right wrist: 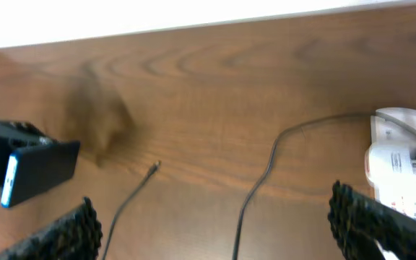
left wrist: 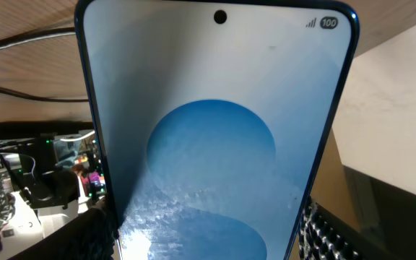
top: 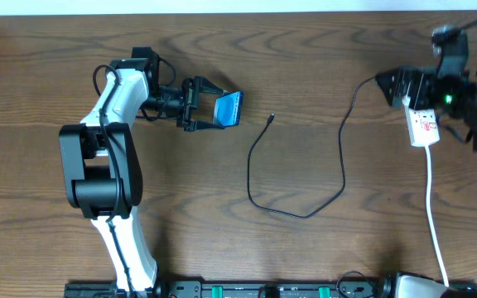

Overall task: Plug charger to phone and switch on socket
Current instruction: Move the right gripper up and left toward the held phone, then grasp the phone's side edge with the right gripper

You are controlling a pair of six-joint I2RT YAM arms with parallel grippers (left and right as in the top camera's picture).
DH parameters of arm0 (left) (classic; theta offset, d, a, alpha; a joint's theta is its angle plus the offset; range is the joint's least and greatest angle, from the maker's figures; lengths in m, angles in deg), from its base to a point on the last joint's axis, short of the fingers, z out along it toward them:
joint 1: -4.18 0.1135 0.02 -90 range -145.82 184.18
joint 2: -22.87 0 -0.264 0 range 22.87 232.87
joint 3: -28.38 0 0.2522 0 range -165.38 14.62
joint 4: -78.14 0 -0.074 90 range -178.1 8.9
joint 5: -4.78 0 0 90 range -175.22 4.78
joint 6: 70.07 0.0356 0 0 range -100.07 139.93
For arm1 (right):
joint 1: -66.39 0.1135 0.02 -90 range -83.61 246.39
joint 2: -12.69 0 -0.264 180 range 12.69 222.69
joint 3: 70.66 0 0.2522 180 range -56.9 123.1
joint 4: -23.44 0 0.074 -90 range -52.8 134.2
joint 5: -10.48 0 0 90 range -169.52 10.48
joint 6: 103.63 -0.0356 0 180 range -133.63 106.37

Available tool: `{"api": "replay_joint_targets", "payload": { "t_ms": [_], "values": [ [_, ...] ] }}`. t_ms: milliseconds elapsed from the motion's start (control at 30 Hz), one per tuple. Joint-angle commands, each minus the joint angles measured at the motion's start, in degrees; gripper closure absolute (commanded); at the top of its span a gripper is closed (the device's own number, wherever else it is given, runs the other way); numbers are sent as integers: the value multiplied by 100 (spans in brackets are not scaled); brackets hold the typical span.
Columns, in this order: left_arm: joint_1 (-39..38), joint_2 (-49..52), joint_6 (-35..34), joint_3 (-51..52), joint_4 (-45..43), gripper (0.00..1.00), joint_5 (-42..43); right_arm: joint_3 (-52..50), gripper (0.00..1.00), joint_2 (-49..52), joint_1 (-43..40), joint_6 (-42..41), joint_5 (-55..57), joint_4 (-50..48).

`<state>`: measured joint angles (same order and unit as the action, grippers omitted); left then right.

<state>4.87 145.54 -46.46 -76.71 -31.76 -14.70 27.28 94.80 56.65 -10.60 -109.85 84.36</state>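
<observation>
Blue-lit phone (top: 231, 108) gripped by left pincer (top: 219, 110) (charger (top: 306, 217) lies apart).

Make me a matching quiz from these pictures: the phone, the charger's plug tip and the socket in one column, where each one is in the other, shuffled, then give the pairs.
Things:
1. phone
2. charger's plug tip
3. socket

Places:
A. lying loose on the wood, mid-table
B. on the table's right side, beside the right arm
C. held between the jaws of the left gripper

Pairs: 1-C; 2-A; 3-B
</observation>
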Motion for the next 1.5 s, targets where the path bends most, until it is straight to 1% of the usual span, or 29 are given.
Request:
{"api": "replay_joint_targets", "payload": {
  "t_ms": [0, 67, 167, 300, 367, 400, 533, 633, 900, 1133, 1300, 1467],
  "values": [
    [13, -258, -269, -175, 15, 43, 44, 446, 1, 160, 83, 24, -262, -116],
    [-9, -258, -422, -175, 13, 43, -151, 446, 1, 160, 76, 28, -245, -170],
    [-70, -258, -654, -175, 13, 43, -546, 444, 1, 160, 83, -42, -358, -522],
    [-212, -258, -1075, -175, -15, 43, -1373, 413, 1, 186, 116, -129, -1113, -835],
    [-291, -258, -1198, -175, -105, 43, -1762, 413, 3, 282, 232, -308, -1069, -975],
    [-358, -258, -1241, -175, -203, 43, -1998, 413, 6, 391, 339, -529, -942, -1032],
    [-538, -258, -1390, -175, -378, 43, -2444, 413, 16, 732, 649, -957, -815, -1019],
    [-656, -258, -1390, -175, -520, 44, -2649, 413, 20, 1071, 874, -1403, -815, -1051],
    [-826, -256, -1545, -175, -960, 44, -2673, 413, 26, 2094, 1545, -2524, -817, -1106],
    [-828, -258, -1794, -175, -1043, 44, -2822, 413, 35, 2741, 2063, -3320, -815, -1255],
    [-828, -258, -1862, -175, -1047, 44, -2820, 413, 36, 3128, 2422, -3683, -815, -1523],
    [-828, -258, -1864, -175, -1047, 44, -2820, 413, 38, 3300, 2673, -3836, -811, -1792]
  ]
}}
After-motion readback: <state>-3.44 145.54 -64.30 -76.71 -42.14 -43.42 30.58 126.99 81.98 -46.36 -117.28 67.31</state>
